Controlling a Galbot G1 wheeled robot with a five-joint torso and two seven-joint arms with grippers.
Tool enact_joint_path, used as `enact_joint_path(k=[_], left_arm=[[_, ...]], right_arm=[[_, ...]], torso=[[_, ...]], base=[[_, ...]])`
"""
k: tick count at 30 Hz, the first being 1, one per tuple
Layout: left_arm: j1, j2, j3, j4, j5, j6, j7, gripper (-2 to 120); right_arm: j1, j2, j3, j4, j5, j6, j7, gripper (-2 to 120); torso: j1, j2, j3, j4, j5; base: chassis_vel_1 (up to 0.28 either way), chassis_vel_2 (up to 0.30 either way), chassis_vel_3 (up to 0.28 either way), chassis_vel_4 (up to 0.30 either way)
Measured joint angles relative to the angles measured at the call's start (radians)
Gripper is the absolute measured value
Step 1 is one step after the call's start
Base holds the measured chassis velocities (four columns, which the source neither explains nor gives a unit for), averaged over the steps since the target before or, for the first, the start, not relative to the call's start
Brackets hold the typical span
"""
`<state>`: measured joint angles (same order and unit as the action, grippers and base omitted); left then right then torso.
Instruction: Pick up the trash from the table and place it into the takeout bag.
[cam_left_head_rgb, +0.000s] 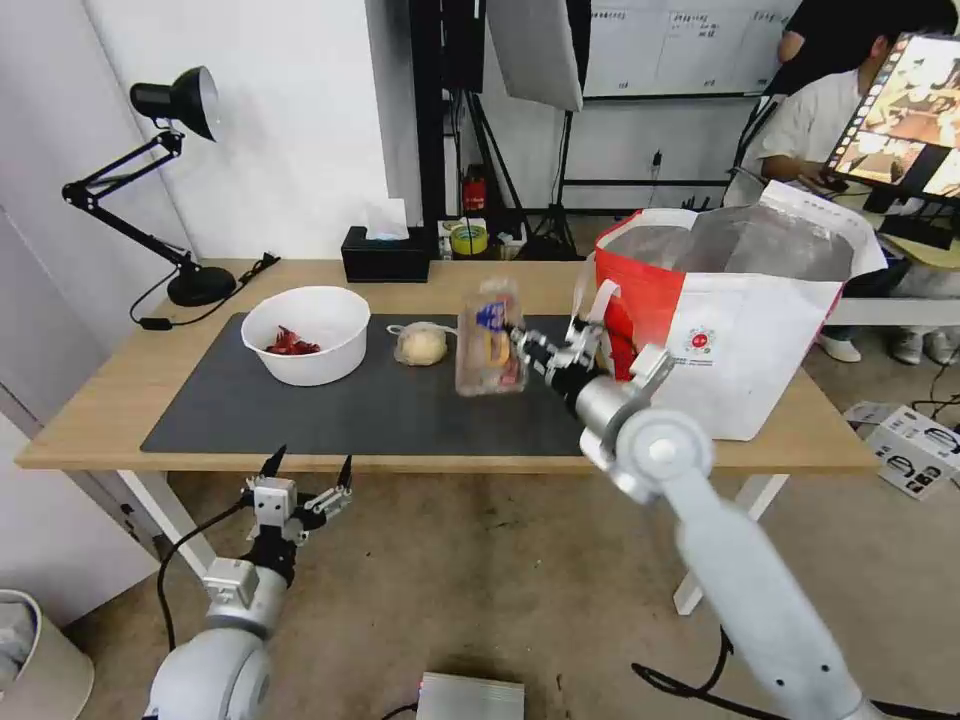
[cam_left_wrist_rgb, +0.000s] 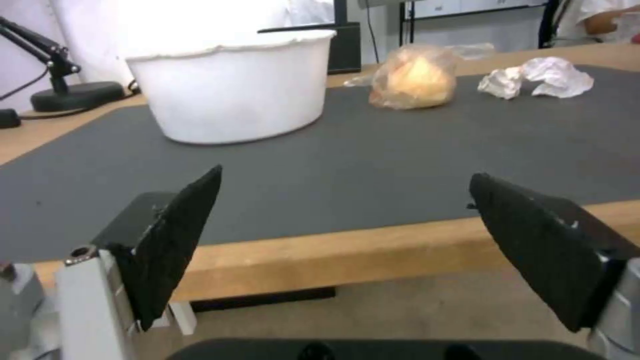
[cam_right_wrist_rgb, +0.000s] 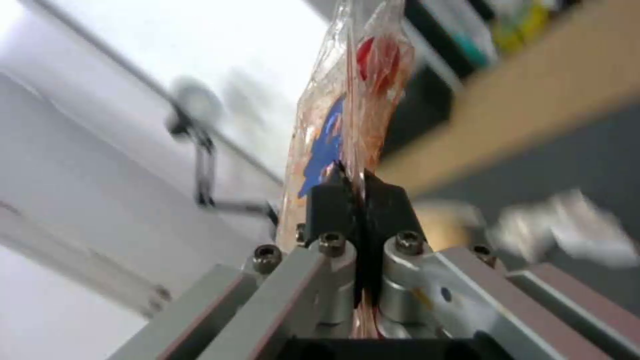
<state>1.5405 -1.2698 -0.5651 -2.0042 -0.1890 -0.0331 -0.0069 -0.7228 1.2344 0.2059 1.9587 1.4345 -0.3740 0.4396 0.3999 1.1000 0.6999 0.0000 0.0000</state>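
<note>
Here the right gripper (cam_left_head_rgb: 522, 342) is clamped on the edge of the clear plastic tray (cam_left_head_rgb: 491, 338); its two black fingers (cam_right_wrist_rgb: 328, 207) are pressed together with the thin plastic squeezed between them. The tray hangs out beyond the fingertips, standing on its edge above the dark mat (cam_left_head_rgb: 400, 415), with the red bits (cam_right_wrist_rgb: 377, 57) at its far end. I judge that it is held by the rim because the rim is the only part thin enough for such narrow fingers.

Behind the fingers, beside the wrist, stands the takeout bag (cam_left_head_rgb: 745, 360) with its mouth open, so the way to it looks short.

The knotted bag with the beige lump (cam_left_head_rgb: 421, 346) and the white bowl (cam_left_head_rgb: 306, 335) lie on the mat, to the left of the tray. The crumpled tissue (cam_left_wrist_rgb: 537, 80) rests on the mat as well.

The left gripper (cam_left_head_rgb: 306, 478) waits below the near edge of the table (cam_left_head_rgb: 90, 415), fingers (cam_left_wrist_rgb: 177, 240) wide apart and holding nothing, pointing toward the bowl.
</note>
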Motion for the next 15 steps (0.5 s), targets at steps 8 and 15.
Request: enact_joint_path(k=[8,15], left_arm=[[0.009,-0.029,0.011,0.012,0.023,-0.019,-0.001,100],[0.009,-0.049,0.029,0.016,0.038,-0.022,-0.001,100]], right_arm=[[0.188,-0.017,0.181,0.014,0.100,0.020,0.143,0],[0.237,-0.058,0.280,-0.028,0.105,0.040,0.231,0]], torso=[[0.000,0.000,0.000,0.0000,0.0000],[0.000,0.000,0.000,-0.0002,0.0002]], base=[[0.000,0.000,0.000,0.000],[0.000,0.000,0.000,0.000]])
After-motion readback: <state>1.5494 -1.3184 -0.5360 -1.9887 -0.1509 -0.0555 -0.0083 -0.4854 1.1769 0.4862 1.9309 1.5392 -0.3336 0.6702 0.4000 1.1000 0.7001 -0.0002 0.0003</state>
